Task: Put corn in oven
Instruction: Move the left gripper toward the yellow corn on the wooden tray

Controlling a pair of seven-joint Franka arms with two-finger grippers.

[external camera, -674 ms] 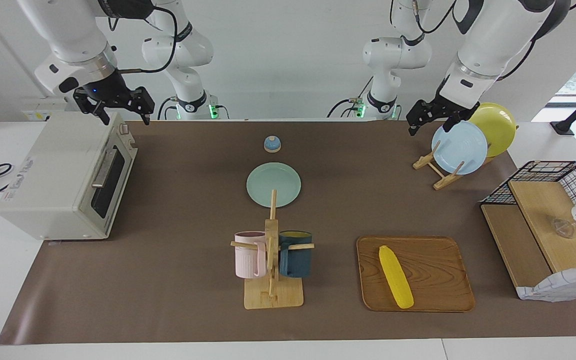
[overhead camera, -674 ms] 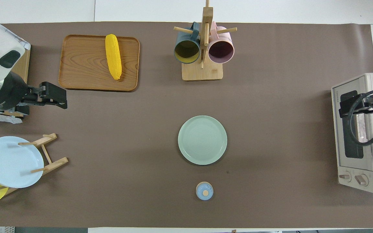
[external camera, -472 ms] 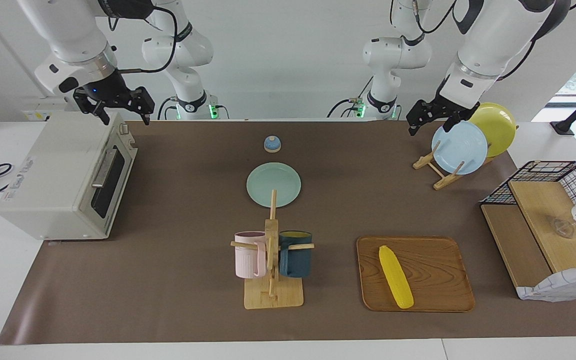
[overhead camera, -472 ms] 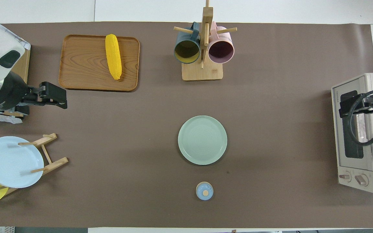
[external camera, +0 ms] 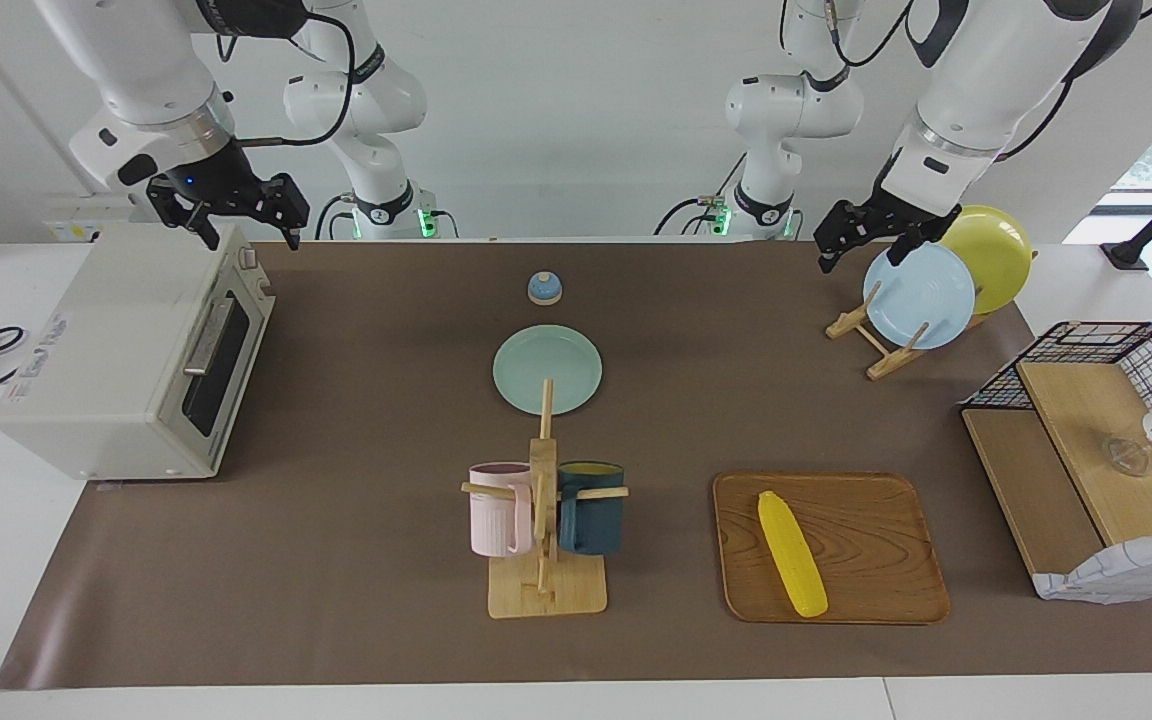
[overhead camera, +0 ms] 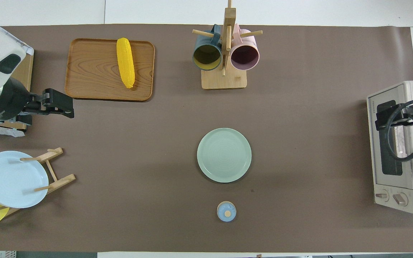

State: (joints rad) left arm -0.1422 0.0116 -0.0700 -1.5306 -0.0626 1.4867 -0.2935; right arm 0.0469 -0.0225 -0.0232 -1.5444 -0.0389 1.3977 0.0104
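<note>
Opening step: the corn point(external camera: 791, 552) is lying untouched on the wooden tray point(external camera: 876, 520), the oven point(external camera: 136, 355) door closed. Left tool point(external camera: 861, 243) and right tool point(external camera: 241, 222) are hovering, fingers apart; next, opening the door.

At the upper left and upper right of the facing view, two glossy white arms with rounded joints, black bands, silver wrist rings and looping black cables are seen, ended by black grippers, with green lights at the bases.
</note>
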